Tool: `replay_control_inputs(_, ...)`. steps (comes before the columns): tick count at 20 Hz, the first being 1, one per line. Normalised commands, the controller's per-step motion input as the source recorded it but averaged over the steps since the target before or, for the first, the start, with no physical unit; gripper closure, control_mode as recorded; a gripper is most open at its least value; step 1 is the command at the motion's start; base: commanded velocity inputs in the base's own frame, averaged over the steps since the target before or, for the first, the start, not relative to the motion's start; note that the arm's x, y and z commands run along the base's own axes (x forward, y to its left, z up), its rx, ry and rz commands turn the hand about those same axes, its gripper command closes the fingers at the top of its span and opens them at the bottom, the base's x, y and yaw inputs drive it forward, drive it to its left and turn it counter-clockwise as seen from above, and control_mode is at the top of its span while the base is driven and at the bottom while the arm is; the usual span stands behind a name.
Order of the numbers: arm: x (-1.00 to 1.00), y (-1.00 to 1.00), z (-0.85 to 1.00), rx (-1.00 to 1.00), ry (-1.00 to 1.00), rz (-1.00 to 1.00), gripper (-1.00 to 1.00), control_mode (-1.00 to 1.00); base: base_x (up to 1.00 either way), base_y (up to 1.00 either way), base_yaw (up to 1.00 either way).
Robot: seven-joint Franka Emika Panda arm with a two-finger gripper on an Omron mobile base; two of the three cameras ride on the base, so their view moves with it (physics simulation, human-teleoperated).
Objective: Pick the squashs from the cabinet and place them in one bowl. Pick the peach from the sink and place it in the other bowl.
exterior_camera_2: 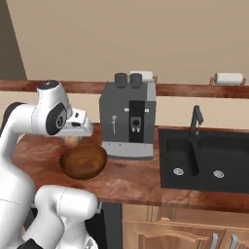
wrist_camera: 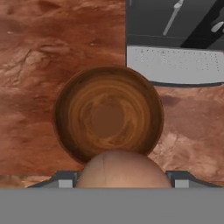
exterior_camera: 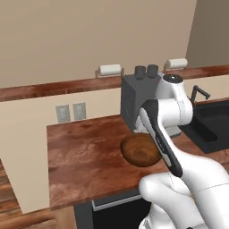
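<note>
Gripping the peach [wrist_camera: 123, 169] between its two fingers, the gripper [wrist_camera: 122, 180] hangs over the dark brown bowl [wrist_camera: 108, 114], the fruit just above the bowl's near rim in the hand view. That view looks straight down into the bowl: glossy, coppery, with swirled rings around a flat middle. The peach there is a rounded dome of dull orange-tan with a faint seam, its lower part cut off, and only the grey shoulders of the fingers [wrist_camera: 65, 180] show on either side.

From the right base view the peach [exterior_camera_2: 72, 141] is a small pale sliver under the white hand, above the bowl [exterior_camera_2: 83, 161]. From the left base view the forearm covers the hand, and part of the bowl [exterior_camera: 139, 150] lies behind it.

The bowl stands on the wooden counter [exterior_camera_2: 136, 179], close beside the front left corner of the grey coffee machine [exterior_camera_2: 128, 119]. Further right the black sink [exterior_camera_2: 206, 159] with its short faucet [exterior_camera_2: 196, 119] is sunk into the counter.
</note>
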Motion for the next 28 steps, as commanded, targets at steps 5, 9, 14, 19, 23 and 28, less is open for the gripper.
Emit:
replay_control_inputs(5, 0.57, -0.01, -0.08, 0.01, -0.02, 0.00, 1.00, -1.00, 0.00, 0.00, 0.00)
replay_control_inputs(9, 0.51, -0.02, 0.00, 0.06, 0.06, 0.00, 1.00, -1.00, 0.00, 0.00, 0.00)
replay_control_inputs(14, 0.17, 0.00, -0.01, 0.04, 0.06, -0.01, 1.00, -1.00, 0.00, 0.00, 0.00)
replay_control_inputs(19, 0.10, 0.01, -0.26, -0.01, 0.01, 0.00, 1.00, -1.00, 0.00, 0.00, 0.00)
replay_control_inputs(23, 0.27, 0.00, -0.42, -0.03, 0.00, 0.00, 1.00, -1.00, 0.00, 0.00, 0.00)
replay_control_inputs(28, 0.27, 0.00, -0.42, 0.00, 0.00, 0.00, 1.00, -1.00, 0.00, 0.00, 0.00)
